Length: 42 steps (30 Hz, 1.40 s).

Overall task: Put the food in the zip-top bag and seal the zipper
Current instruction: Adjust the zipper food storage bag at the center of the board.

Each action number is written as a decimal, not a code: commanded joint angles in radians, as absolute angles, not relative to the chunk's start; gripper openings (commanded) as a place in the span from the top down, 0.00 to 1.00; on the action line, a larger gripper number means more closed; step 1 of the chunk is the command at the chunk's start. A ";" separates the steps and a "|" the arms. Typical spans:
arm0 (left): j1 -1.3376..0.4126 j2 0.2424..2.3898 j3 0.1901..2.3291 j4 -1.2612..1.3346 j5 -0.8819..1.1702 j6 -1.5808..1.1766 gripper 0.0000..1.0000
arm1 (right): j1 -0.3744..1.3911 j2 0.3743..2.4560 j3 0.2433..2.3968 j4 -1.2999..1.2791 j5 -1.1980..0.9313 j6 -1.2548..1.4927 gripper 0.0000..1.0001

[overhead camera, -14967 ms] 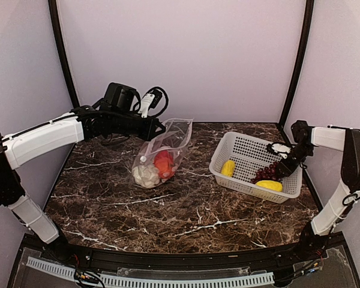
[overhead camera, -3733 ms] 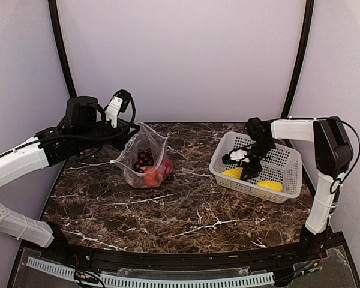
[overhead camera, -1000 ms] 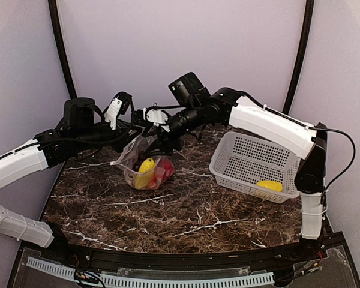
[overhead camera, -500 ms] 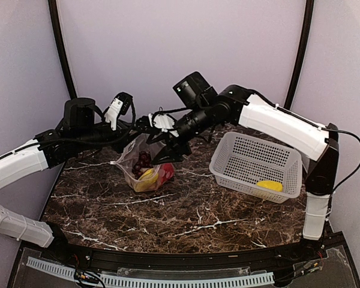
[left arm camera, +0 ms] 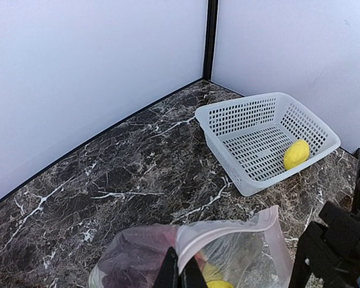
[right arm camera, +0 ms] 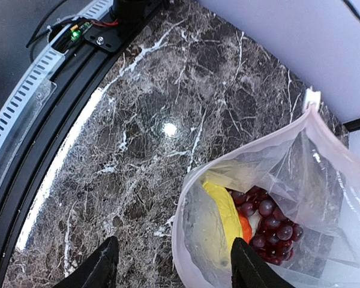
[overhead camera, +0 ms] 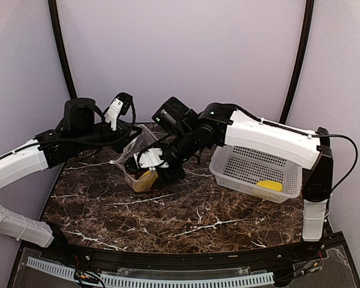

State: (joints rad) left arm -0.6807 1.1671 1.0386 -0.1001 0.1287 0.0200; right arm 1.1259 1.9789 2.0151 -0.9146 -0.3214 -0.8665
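- Got most of the food (right arm camera: 223, 211) into zip-top bag (right arm camera: 324, 174) already.
- Left to do: last yellow piece (left arm camera: 296, 154) out of basket (left arm camera: 228, 114), zipper (left arm camera: 228, 227) sealed.
- Pinching bag rim with left gripper (left arm camera: 180, 273); right gripper (right arm camera: 174, 255) spread, empty.

Dark marble table inside a pale lilac booth

The table top (overhead camera: 186, 219) is a glossy dark brown marble pattern threaded with white veins, and in the right wrist view it carries one small bright spot of reflected light (right arm camera: 169, 128). Plain, unmarked lilac walls close it in: a back wall (overhead camera: 180, 54), a left side wall (overhead camera: 18, 72) and a right side wall (overhead camera: 345, 72). A thin black left post (overhead camera: 61, 54) and right post (overhead camera: 298, 60) rise from the rear corners, leaning outward toward the top. Along the near edge runs a curved black rail (overhead camera: 186, 258), with a white slotted strip (overhead camera: 168, 280) just below it. The lighting is soft and even, and shadows on the marble are faint.
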 commanded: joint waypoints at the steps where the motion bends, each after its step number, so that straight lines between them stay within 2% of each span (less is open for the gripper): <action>1: -0.683 1.152 1.024 -0.077 0.120 0.035 0.99 | 1.150 2.017 2.010 -0.883 -0.191 -0.870 0.43; 3: -0.684 1.152 1.025 -0.079 0.117 0.039 0.99 | 1.150 2.026 2.022 -0.863 -0.166 -0.864 0.58; 6: -0.683 1.153 1.022 -0.078 0.102 0.047 0.99 | 1.150 2.036 2.047 -0.851 -0.138 -0.866 0.93; 7: -0.683 1.154 1.022 -0.079 0.098 0.048 0.99 | 1.150 2.035 2.059 -0.850 -0.136 -0.862 0.99; 8: -0.683 1.154 1.022 -0.080 0.094 0.051 0.99 | 1.150 2.030 2.074 -0.850 -0.140 -0.859 1.00; 14: -0.684 1.157 1.020 -0.081 0.067 0.054 0.99 | 1.147 1.981 2.187 -0.888 -0.161 -0.861 1.00; 22: -0.684 1.149 1.014 -0.072 0.016 0.057 0.99 | 1.147 1.991 2.093 -0.879 -0.147 -0.866 1.00; 36: -0.683 1.113 0.990 -0.035 -0.054 0.059 0.99 | 1.129 1.980 2.165 -0.883 -0.142 -0.858 0.99; 38: -0.684 1.116 0.990 -0.035 -0.056 0.062 0.99 | 1.128 1.984 2.159 -0.884 -0.135 -0.860 0.93; 42: -0.684 1.117 0.989 -0.038 -0.062 0.066 0.99 | 1.109 1.965 2.139 -0.888 -0.134 -0.844 0.65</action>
State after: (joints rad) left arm -0.6819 1.1419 1.0042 -0.0669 -0.0433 0.0505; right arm 1.1305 2.0075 2.1349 -0.8848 -0.1345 -0.8642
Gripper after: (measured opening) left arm 0.011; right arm 0.264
